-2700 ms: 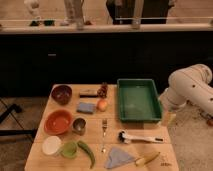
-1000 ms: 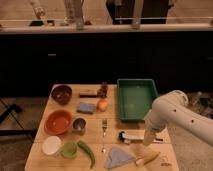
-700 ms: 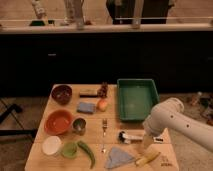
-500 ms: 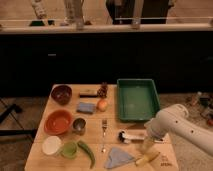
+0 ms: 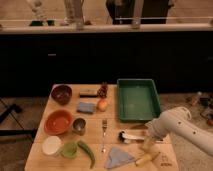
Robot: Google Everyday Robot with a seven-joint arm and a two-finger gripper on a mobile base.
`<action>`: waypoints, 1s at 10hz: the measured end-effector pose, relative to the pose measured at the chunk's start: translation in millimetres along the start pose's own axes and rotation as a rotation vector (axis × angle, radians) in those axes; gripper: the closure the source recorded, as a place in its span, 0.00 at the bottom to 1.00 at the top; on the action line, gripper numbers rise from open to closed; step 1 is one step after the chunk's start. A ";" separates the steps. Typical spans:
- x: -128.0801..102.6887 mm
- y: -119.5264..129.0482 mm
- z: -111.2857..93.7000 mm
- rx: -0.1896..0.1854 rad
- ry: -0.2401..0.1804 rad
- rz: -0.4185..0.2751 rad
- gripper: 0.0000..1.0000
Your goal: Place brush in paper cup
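The brush lies flat on the wooden table, just below the green tray. Its black bristle head points left and its white handle runs right. My gripper hangs at the end of the white arm, which reaches in from the right. It is low over the right end of the brush handle and hides that end. The paper cup stands upright at the table's front left corner, far to the left of the gripper, below the orange bowl.
A green tray sits at the back right. A yellow banana and a blue cloth lie in front of the brush. A fork, a metal cup, a green pepper, a dark bowl and a sponge fill the left half.
The arm has swung in from the table's right side, moving left and down until the gripper is over the brush handle. The brush and the other objects have not moved.
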 end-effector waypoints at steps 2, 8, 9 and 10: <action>8.1 -3.7 5.6 -0.006 0.003 0.002 0.20; 37.3 -8.0 4.7 -0.010 0.006 0.035 0.21; 39.0 -7.1 6.1 -0.015 0.008 0.033 0.29; 39.3 -6.5 7.3 -0.019 0.009 0.028 0.38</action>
